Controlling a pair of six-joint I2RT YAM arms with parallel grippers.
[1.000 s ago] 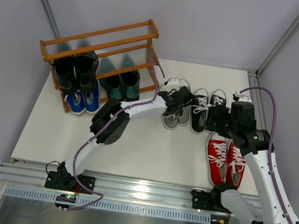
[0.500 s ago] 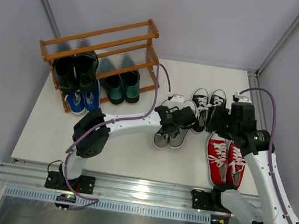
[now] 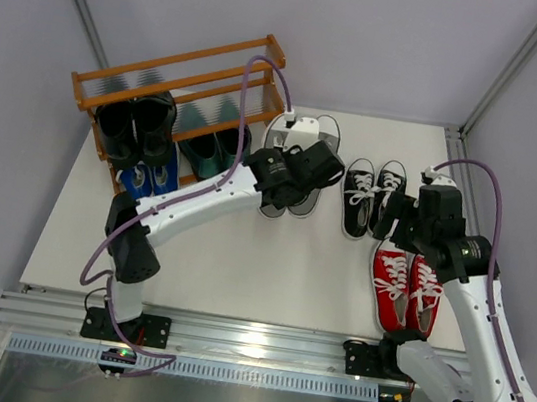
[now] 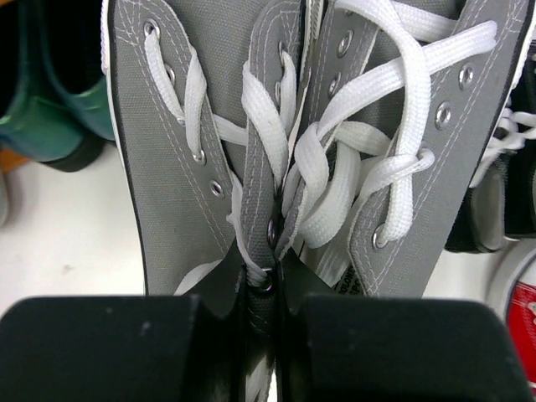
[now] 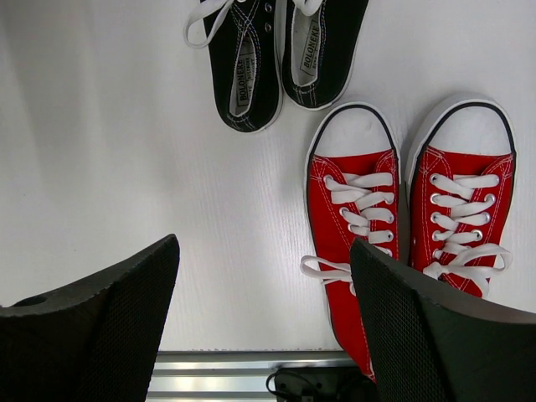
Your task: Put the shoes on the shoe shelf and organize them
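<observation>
My left gripper [image 3: 298,170] is shut on the grey sneakers [image 3: 304,131], pinching both inner sides together [image 4: 266,251], and holds the pair just right of the wooden shoe shelf [image 3: 182,72]. The shelf bears black loafers [image 3: 136,126], dark green loafers [image 3: 213,152] and blue sneakers [image 3: 148,183]. My right gripper [image 3: 408,225] is open and empty above the table, between the black-and-white sneakers [image 3: 371,191] and the red sneakers [image 3: 404,287]. Both pairs show in the right wrist view: black-and-white [image 5: 276,54], red [image 5: 402,201].
The metal rail [image 3: 257,346] runs along the table's near edge. Grey walls and frame posts [image 3: 511,65] enclose the table. The green loafers also show at the left of the left wrist view [image 4: 50,100].
My left gripper has lifted the grey sneakers from beside the black-and-white pair, swung them toward me, then carried them left and back to the shelf's right end. The right arm barely moved.
</observation>
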